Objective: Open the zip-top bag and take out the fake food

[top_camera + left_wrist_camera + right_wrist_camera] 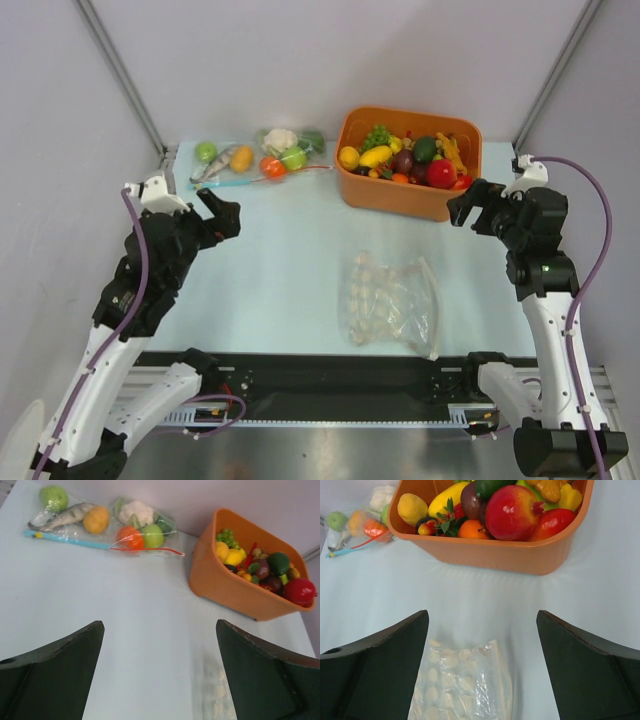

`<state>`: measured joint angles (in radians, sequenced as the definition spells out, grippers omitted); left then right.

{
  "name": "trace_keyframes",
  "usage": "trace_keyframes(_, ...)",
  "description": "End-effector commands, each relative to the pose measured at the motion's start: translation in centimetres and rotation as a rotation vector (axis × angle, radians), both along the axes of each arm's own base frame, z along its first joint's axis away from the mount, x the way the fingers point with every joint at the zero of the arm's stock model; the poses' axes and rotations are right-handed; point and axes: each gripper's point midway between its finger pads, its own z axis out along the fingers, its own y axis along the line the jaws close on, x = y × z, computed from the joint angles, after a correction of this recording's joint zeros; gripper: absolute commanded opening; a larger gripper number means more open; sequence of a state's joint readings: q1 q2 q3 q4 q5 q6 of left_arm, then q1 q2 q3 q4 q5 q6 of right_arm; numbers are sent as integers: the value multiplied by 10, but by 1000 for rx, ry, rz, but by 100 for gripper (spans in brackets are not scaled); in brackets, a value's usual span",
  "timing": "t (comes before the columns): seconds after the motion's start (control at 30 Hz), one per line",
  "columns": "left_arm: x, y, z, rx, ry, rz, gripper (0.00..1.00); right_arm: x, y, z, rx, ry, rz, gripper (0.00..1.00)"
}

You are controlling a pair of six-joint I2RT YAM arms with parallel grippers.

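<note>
**Flat on the counter (280,265): the zip-top bag (392,300)**

It lies between the two arms, near their bases, with pale fake food (365,285) inside. The left end effector (224,215) and right end effector (465,208) both gape wide, holding nothing.

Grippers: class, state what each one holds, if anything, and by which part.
Nothing is held. The left gripper and right gripper are both open and empty; the zip-top bag lies flat, clear of both.

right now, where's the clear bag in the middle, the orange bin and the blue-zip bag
zip-top bag (392,300): top external view, middle of its crinkly plastic
orange bin (400,198): top external view, its near outer wall
blue-zip bag (222,165): top external view, middle of its clear plastic
</note>
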<state>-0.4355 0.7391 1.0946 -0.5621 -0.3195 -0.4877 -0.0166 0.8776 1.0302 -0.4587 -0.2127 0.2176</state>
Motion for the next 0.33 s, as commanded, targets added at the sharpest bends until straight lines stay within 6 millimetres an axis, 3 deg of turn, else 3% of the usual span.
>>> trace_keyframes(0.0,-6,20,-1,32,42,88,100,0,-4,8,12,-15,-32,95)
trace_keyframes(0.3,-11,20,7,46,29,70,100,-6,-3,8,22,-17,-34,96)
